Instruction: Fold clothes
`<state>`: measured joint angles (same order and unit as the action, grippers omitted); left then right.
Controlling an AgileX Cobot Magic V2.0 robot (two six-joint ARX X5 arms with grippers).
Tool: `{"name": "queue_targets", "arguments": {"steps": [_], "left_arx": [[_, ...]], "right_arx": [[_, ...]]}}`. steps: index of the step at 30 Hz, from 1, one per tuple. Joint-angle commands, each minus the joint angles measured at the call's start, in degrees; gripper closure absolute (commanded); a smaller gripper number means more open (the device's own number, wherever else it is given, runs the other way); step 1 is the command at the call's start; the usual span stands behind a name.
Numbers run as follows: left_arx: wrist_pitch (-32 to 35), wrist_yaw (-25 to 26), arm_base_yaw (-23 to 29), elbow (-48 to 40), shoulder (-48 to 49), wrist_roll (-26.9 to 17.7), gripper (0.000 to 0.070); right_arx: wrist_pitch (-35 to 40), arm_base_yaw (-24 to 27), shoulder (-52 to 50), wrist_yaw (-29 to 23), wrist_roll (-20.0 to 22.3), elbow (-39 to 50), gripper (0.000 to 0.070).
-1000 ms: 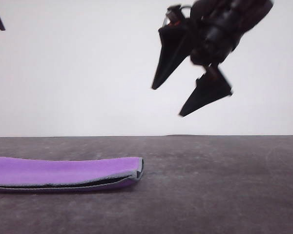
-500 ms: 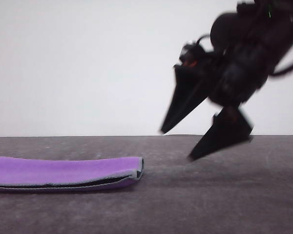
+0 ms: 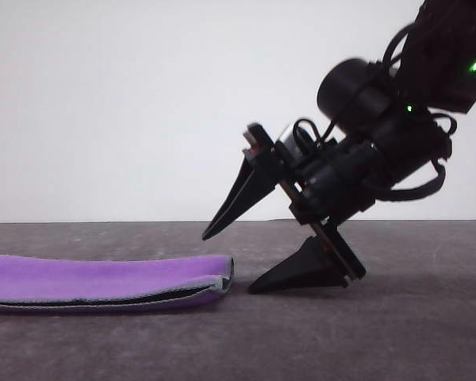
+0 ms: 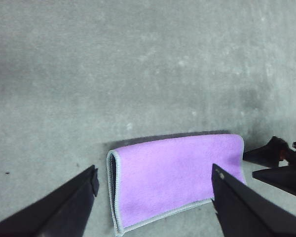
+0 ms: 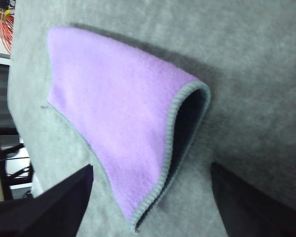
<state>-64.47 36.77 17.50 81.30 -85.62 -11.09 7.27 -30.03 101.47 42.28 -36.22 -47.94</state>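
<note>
The clothes (image 3: 103, 279) are one thick cloth folded in two on the dark table, purple face up, with a stitched grey edge and a dark grey inside. My right gripper (image 3: 227, 263) is open just off the cloth's right end, its lower finger (image 3: 297, 274) down near the table and its upper finger (image 3: 234, 205) raised. In the right wrist view the fold's open end (image 5: 187, 123) lies between the spread fingers of that gripper (image 5: 150, 168). My left gripper (image 4: 154, 173) hangs open above the cloth (image 4: 175, 175), touching nothing.
The grey mottled table (image 3: 397, 333) runs back to a plain white wall (image 3: 127, 111). The right gripper's fingers (image 4: 276, 160) show beside the cloth's end in the left wrist view. Cables and dark frames (image 5: 5, 148) lie beyond the table edge.
My right gripper has dropped from high above the table down to its surface and moved left toward the cloth's right end, staying open. The cloth has not moved.
</note>
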Motion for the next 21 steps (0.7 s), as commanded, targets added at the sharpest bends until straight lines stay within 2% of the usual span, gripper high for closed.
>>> {"name": "queue_targets", "arguments": {"steps": [1, 6, 13, 21], "left_arx": [[0.3, 0.1, 0.2, 0.7, -0.9, 0.1, 0.0254], [0.7, 0.1, 0.2, 0.7, -0.9, 0.2, 0.0254], [1.0, 0.1, 0.2, 0.7, -0.9, 0.3, 0.0254], [1.1, 0.1, 0.2, 0.7, -0.9, 0.5, 0.0254]], "right_arx": [[0.8, -0.9, 1.3, 0.1, -1.9, -0.6, 0.0221], [3.9, -2.5, 1.4, 0.2, -4.4, -0.6, 0.0296], [4.6, -3.7, 1.5, -0.7, -5.3, -0.6, 0.0297], [2.2, -3.5, 1.5, -2.7, -3.8, -0.6, 0.0297]]}}
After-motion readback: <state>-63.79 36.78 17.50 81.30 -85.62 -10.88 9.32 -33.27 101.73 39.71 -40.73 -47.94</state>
